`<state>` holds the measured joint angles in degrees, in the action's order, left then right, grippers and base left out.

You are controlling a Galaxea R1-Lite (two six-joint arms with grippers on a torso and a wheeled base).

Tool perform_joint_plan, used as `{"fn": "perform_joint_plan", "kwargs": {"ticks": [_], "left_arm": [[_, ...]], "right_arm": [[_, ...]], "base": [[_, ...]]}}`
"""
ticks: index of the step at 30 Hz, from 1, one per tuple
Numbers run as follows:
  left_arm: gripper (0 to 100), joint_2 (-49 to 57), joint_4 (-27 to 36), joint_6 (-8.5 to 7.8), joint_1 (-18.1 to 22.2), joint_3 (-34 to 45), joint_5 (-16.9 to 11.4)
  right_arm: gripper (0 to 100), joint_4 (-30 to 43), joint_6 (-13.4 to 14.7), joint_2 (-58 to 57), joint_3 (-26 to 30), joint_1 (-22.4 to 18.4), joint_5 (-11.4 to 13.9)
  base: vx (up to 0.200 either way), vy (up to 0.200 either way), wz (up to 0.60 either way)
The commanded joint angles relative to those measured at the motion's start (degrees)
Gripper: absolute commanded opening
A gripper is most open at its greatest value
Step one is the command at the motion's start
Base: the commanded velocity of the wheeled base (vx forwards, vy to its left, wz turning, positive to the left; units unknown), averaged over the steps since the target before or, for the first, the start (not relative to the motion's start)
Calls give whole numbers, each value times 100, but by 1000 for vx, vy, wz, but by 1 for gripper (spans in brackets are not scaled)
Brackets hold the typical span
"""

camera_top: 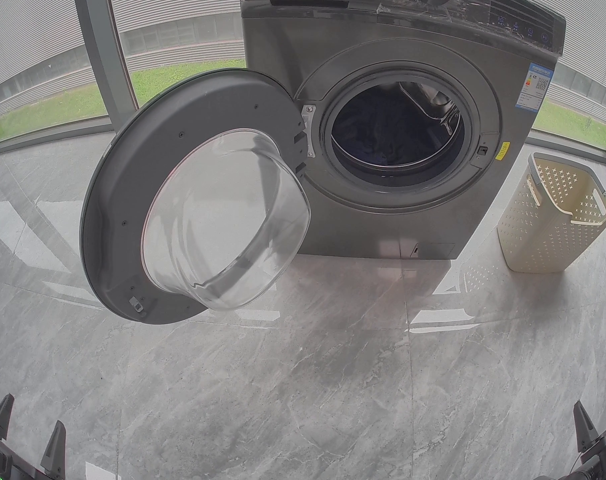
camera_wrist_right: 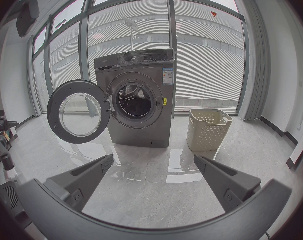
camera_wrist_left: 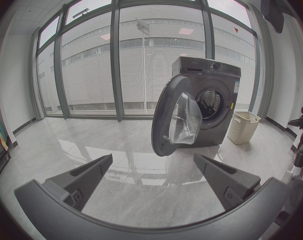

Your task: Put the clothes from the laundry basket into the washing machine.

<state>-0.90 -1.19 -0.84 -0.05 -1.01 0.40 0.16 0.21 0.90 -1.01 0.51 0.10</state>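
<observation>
The left gripper (camera_top: 28, 428) sits low at the robot's left. Its jaws are spread wide, with nothing between them and nothing touching the fingers. The left wrist view shows the same gripper (camera_wrist_left: 152, 158) with its two dark fingers (camera_wrist_left: 88, 174) well apart over bare grey marble floor (camera_wrist_left: 131, 197). The right gripper (camera_top: 597, 401) is at the robot's right, its jaws likewise spread wide and holding nothing. Seen from its own wrist, this gripper (camera_wrist_right: 153, 157) has only floor between its fingers (camera_wrist_right: 224, 180). Both grippers are well apart from the machine and the basket.

The grey front-loading washing machine (camera_top: 383, 41) stands on the floor before a window wall (camera_wrist_right: 204, 50). Its round door (camera_top: 126, 188) is swung fully open toward the robot's left, the clear bowl of the glass facing out. Dark blue clothes (camera_top: 383, 135) lie inside the drum (camera_wrist_right: 136, 105).

The cream perforated laundry basket (camera_top: 549, 235) stands upright on the floor just beside the machine, on the robot's right, its inner wall (camera_top: 569, 191) visible through the open top.
</observation>
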Motion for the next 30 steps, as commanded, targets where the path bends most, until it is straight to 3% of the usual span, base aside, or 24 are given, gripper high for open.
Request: {"fn": "perform_joint_plan", "kwargs": {"ticks": [1, 6, 9, 12, 16, 30], "left_arm": [[100, -323, -91, 110, -48, -1490, -480], [100, -2265, -21, 119, -65, -2210, -1130], [100, -3390, -680, 172, -65, -2448, -1165], [100, -4621, -1726, 172, -30, -2685, -1209], [100, -5658, -2298, 172, -65, -3001, -1244], [100, -7161, -2711, 190, -74, -3766, -1974]], "right_arm": [[100, 2, -12, -73, 101, 2, -1], [100, 2, 6, -73, 101, 2, -1], [100, 2, 6, -73, 101, 2, -1], [100, 2, 6, -73, 101, 2, -1], [100, 2, 6, -73, 101, 2, -1], [100, 2, -3, -73, 101, 2, -1]], "base": [[0, 0, 0], [0, 0, 0], [0, 0, 0], [0, 0, 0], [0, 0, 0], [0, 0, 0]]}}
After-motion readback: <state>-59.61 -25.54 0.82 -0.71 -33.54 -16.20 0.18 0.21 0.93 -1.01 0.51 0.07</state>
